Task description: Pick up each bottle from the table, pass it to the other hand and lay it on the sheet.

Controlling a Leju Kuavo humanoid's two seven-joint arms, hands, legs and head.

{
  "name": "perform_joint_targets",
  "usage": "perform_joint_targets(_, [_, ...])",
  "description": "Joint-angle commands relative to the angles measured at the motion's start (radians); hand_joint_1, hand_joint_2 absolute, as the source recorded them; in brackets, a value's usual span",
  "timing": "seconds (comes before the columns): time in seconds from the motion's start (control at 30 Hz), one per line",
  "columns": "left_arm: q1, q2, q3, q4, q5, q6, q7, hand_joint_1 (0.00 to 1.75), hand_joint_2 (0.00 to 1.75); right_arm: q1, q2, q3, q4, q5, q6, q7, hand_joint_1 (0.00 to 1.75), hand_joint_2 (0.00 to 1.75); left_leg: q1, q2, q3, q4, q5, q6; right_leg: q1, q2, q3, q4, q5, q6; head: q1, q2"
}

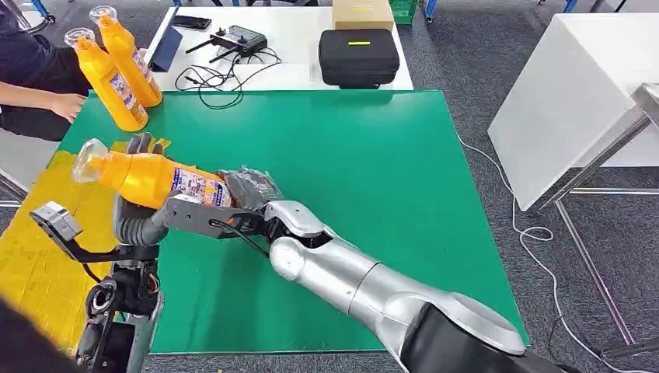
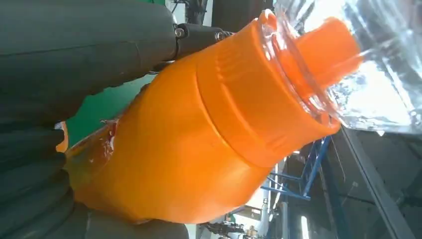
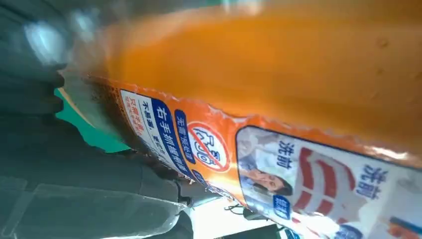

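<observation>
An orange bottle (image 1: 148, 177) with a clear cap and a printed label lies level in the air, over the left edge of the green mat (image 1: 350, 171). My left hand (image 1: 138, 217) grips its neck end from below, fingers curling up behind it. My right hand (image 1: 250, 189) grips its base end. In the left wrist view the bottle's shoulder sits against my dark fingers (image 2: 59, 59). The label (image 3: 278, 164) looms close in the right wrist view, beside my right hand (image 3: 74, 174). The yellow sheet (image 1: 31, 241) lies on the left part of the mat, under the bottle's cap end.
Two more orange bottles (image 1: 109, 81) (image 1: 132, 54) stand upright at the mat's far left corner. A person's hand (image 1: 66, 105) rests beside them. Behind the mat a white table holds a black case (image 1: 358, 57), a controller (image 1: 237, 37) and cables. A white table (image 1: 567, 85) stands to the right.
</observation>
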Motion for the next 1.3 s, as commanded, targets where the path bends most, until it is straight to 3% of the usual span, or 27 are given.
perform_joint_targets(0.03, [-0.064,-0.014,-0.136,0.03,-0.002,-0.027,0.001,0.0,1.75,-0.03,-0.003,0.019,0.062,0.021,0.021,0.02,1.75,1.75,0.0,-0.006,0.003,0.0,-0.001,0.0,0.0,-0.008,0.005,0.0,-0.003,0.001,0.0,0.0])
perform_joint_targets(0.23, [-0.082,-0.002,-0.119,0.059,0.011,-0.018,-0.009,0.0,1.75,0.005,-0.003,0.135,-0.109,0.025,0.061,0.028,1.75,1.75,0.0,-0.003,0.002,0.0,-0.001,0.0,0.001,-0.005,0.003,0.0,-0.002,0.0,0.0,0.0])
perform_joint_targets(0.5, [-0.067,0.001,-0.098,0.045,0.02,-0.019,-0.01,0.0,1.75,0.048,-0.003,0.245,-0.193,0.0,0.079,0.03,1.75,1.75,0.001,-0.002,0.004,-0.001,-0.001,0.0,0.001,-0.003,0.005,-0.001,-0.002,0.0,0.0,0.0])
perform_joint_targets(0.53, [-0.059,0.003,-0.092,0.035,0.03,-0.028,-0.013,0.17,1.75,0.051,-0.003,0.269,-0.21,-0.004,0.084,0.041,1.75,1.75,0.001,-0.002,0.007,-0.002,-0.002,0.0,0.001,-0.004,0.008,-0.002,-0.003,0.0,0.0,0.0])
perform_joint_targets(0.57, [-0.056,0.003,-0.089,0.032,0.036,-0.035,-0.017,1.75,1.75,0.053,-0.003,0.274,-0.213,-0.007,0.085,0.043,1.75,1.75,0.001,-0.002,0.005,-0.001,-0.002,0.0,0.001,-0.003,0.007,-0.001,-0.003,0.0,0.0,0.0])
perform_joint_targets(1.2, [-0.022,0.013,-0.061,0.009,0.036,-0.052,-0.039,1.75,1.75,0.055,-0.003,0.296,-0.159,-0.057,0.073,0.017,1.75,1.75,0.001,-0.002,0.005,-0.002,-0.002,0.0,0.001,-0.003,0.007,-0.002,-0.002,0.0,0.0,0.0])
perform_joint_targets(1.27, [-0.02,0.018,-0.056,0.012,0.024,-0.045,-0.049,1.75,1.75,0.04,-0.003,0.289,-0.141,-0.048,0.037,-0.019,0.0,1.75,0.001,-0.002,0.003,-0.002,-0.001,0.0,0.001,-0.003,0.004,-0.001,-0.001,0.0,0.0,0.0])
perform_joint_targets(1.3, [-0.024,0.018,-0.052,0.018,0.021,-0.042,-0.052,1.75,1.75,0.032,-0.003,0.275,-0.133,-0.057,0.026,-0.031,0.0,1.75,0.001,-0.003,0.005,-0.002,-0.001,0.0,0.001,-0.004,0.006,-0.001,-0.002,0.0,0.0,0.0])
